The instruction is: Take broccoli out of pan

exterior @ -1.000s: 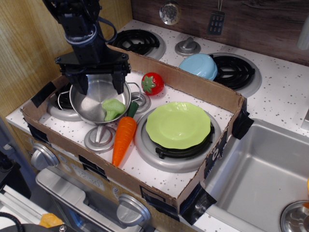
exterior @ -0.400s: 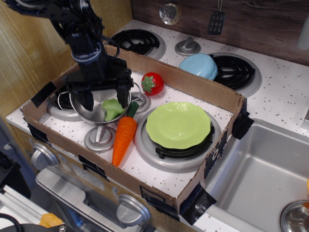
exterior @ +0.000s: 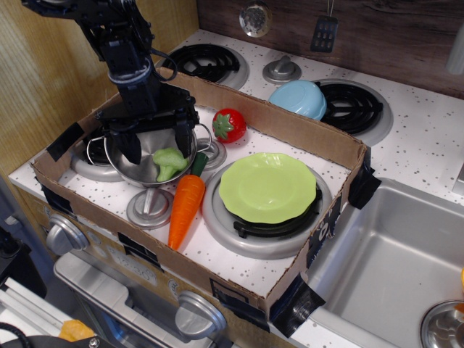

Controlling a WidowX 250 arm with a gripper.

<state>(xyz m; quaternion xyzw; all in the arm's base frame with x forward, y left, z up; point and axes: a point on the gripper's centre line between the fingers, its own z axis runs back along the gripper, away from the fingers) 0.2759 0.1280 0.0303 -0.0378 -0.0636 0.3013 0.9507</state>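
observation.image shows the toy stove from above, with the black gripper [exterior: 156, 143] low over the pan [exterior: 138, 168] at the left of the cardboard tray [exterior: 286, 130]. Its 2 fingers [exterior: 132, 147] are spread wide, 1 at the left of the pan's mouth and 1 at the right, and nothing is clamped between them. The broccoli [exterior: 170, 162] lies inside the pan against its right wall, just left of the right finger; whether that finger touches it, I cannot tell.

Just right of the pan, the carrot [exterior: 185, 206] runs toward the near edge, its dark green top tucked by the pan's rim. A grey stove knob [exterior: 149, 207] sits on the near side of the pan, beside the carrot. The lime-green plate [exterior: 267, 188] rests on the burner to the right. The tomato [exterior: 228, 125] stands at the tray's far wall, and the light blue bowl [exterior: 299, 98] is beyond that wall.
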